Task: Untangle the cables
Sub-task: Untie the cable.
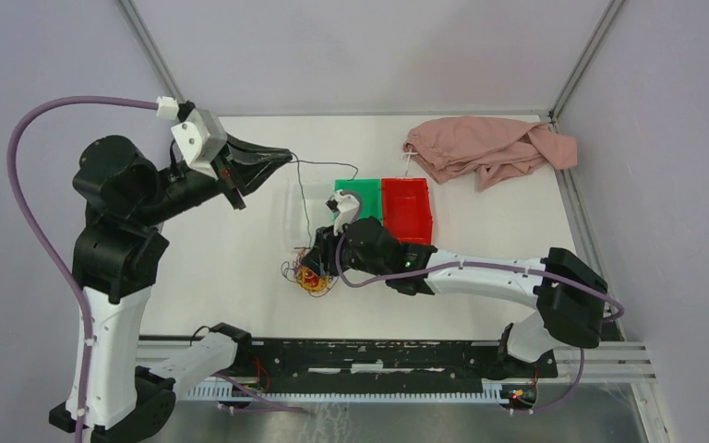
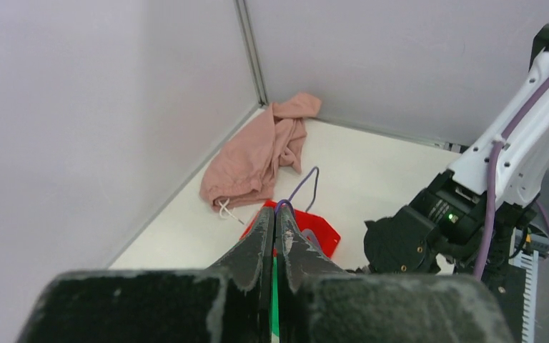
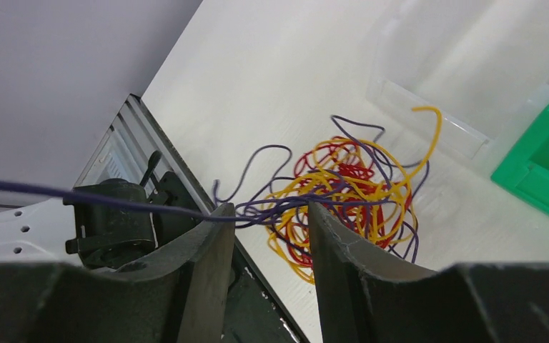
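My right hand (image 3: 268, 212) hovers half open over the fist-sized tangle of thin red, yellow and purple wire cables (image 3: 343, 186) on the white tabletop (image 1: 231, 268), gripping nothing. I'd pin the clump low. Farther off, my raised left hand (image 2: 274, 213), clamped on one taut dark purple strand (image 3: 14, 187), should draw slowly, since springy loops snag.

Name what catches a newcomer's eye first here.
The red, yellow and purple cable tangle at centre, with the fingers of the right gripper apart around its strands. The left gripper, raised at far left, pinches one dark purple strand running down to the tangle. A pink cloth lies in the far right corner.
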{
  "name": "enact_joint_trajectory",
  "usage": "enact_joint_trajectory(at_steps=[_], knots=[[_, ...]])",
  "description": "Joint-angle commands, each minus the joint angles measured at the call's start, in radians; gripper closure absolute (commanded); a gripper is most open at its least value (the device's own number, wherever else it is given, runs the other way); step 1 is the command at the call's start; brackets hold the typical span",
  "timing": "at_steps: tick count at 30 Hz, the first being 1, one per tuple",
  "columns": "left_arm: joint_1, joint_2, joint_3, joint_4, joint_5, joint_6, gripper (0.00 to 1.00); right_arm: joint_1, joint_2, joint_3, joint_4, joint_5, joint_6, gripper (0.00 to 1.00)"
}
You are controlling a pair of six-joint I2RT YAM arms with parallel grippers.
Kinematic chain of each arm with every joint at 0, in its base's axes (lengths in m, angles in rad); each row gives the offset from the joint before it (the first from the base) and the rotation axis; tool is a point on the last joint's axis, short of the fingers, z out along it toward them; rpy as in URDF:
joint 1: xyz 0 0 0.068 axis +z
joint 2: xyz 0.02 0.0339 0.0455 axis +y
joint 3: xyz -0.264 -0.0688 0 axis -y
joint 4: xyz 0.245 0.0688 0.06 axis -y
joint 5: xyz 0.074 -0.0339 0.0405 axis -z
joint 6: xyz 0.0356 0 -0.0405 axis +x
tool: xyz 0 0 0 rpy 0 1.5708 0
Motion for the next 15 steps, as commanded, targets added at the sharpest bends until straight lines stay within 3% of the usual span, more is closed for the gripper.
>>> enact_joint_trajectory(at_steps=[1,6,15], knots=[[-0.003,0.022,0.097,0.091,-0.024,-0.088,0.97,0.002,0.026,0.034,0.071,0.015,0.029,0.51],[-0.003,0.036,0.128,0.098,-0.028,-0.115,0.97,0.002,0.051,0.035,0.079,0.032,0.043,0.51],[-0.003,0.018,0.085,0.1,-0.007,-0.127,0.97,0.002,-0.05,0.025,0.012,0.092,-0.005,0.38]])
